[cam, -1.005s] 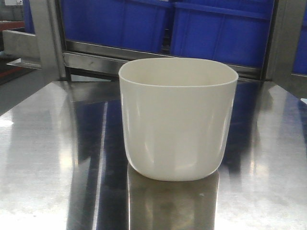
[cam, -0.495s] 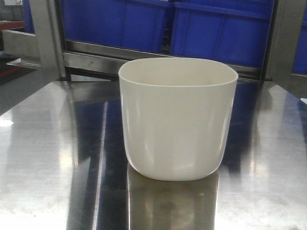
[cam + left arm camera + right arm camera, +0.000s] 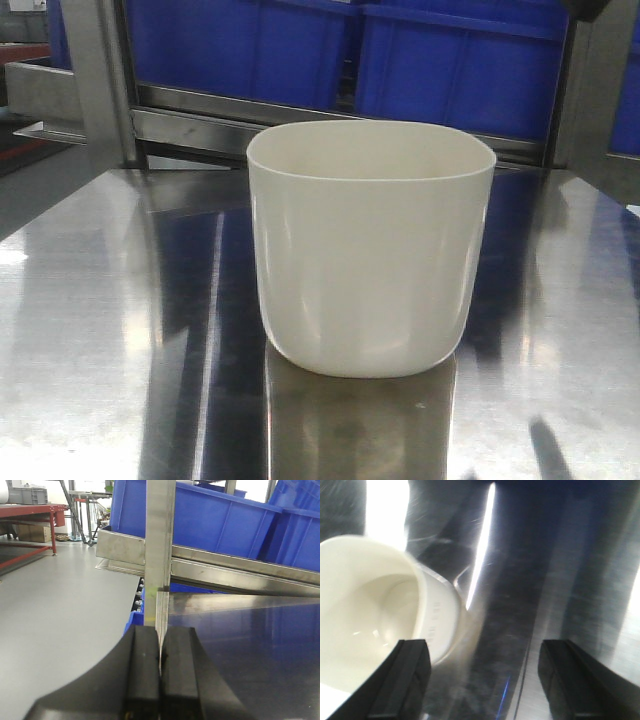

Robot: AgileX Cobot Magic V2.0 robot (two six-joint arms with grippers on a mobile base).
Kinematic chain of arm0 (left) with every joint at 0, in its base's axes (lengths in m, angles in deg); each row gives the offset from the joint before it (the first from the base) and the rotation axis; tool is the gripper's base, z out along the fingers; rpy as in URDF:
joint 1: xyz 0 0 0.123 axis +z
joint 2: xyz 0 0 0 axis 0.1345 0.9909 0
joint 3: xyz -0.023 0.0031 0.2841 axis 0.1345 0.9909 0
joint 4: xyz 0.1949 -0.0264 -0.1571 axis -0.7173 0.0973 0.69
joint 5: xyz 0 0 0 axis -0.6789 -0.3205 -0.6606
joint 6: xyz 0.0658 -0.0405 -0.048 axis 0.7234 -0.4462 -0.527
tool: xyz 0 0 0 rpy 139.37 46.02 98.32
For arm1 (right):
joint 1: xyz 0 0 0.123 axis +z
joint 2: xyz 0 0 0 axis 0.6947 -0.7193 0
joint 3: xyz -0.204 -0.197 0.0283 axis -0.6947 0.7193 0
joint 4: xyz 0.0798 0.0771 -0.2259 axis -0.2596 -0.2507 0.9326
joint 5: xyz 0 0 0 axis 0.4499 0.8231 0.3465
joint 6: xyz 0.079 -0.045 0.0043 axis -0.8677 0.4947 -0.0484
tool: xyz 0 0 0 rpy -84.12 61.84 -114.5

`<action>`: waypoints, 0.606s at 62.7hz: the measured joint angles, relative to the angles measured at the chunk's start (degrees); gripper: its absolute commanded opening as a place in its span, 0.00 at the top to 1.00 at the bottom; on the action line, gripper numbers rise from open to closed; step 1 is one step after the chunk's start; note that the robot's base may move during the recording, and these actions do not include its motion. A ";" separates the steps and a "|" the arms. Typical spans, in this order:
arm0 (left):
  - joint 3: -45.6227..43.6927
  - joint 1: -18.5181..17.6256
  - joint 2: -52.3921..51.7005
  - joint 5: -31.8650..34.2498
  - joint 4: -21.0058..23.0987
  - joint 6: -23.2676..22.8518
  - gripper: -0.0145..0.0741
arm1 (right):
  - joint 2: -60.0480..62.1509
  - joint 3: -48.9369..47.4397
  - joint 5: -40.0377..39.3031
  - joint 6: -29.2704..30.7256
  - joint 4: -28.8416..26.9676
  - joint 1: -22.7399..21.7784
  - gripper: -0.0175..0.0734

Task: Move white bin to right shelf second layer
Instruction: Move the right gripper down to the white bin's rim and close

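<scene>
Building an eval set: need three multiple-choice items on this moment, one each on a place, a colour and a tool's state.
1. Where does the cream-white rounded plastic bin stand?
A. on the shiny steel tabletop
B. inside a crate
C. on the floor

2. What colour are the rectangular plastic crates behind it?
A. red
B. blue
C. grey

3. How is the right tool set?
A. shut
B. open
C. clamped on the bin

Answers:
1 A, its base rests on the reflective tabletop.
2 B, the crates on the rack are all blue.
3 B, the right wrist view shows a wide gap between its fingers.
</scene>
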 measured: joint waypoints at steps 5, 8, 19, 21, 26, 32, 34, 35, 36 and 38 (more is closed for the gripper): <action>0.00 0.00 0.00 0.00 0.00 0.00 0.74 | -1.99 -0.89 0.03 0.00 -0.13 2.79 0.18; 0.00 0.00 0.00 0.00 0.00 0.00 0.74 | -3.09 -1.20 0.03 0.00 -0.24 4.13 0.18; 0.00 0.00 0.00 0.00 0.00 0.00 0.74 | -7.14 -1.54 0.03 0.00 -0.36 7.38 0.18; 0.00 0.00 0.00 0.00 0.00 0.00 0.74 | -7.74 -1.54 0.03 0.00 -0.36 7.65 0.18; 0.00 0.00 0.00 0.00 0.00 0.00 0.74 | -9.20 -1.54 0.03 0.00 -0.36 8.15 0.18; 0.00 0.00 0.00 0.00 0.00 0.00 0.74 | -10.78 -1.54 -0.37 0.00 -0.36 8.66 0.18; 0.00 0.00 0.00 0.00 0.00 0.00 0.74 | -11.34 -1.54 -0.59 0.00 -0.36 8.79 0.18; 0.00 0.00 0.00 0.00 0.00 0.00 0.74 | -11.57 -1.54 -0.75 0.00 -0.36 8.79 0.18; 0.00 0.00 0.00 0.00 0.00 0.00 0.74 | -11.78 -1.54 -0.86 0.00 -0.36 8.79 0.18; 0.00 0.00 0.00 0.00 0.00 0.00 0.74 | -12.19 -1.54 -1.10 0.00 -0.36 8.93 0.18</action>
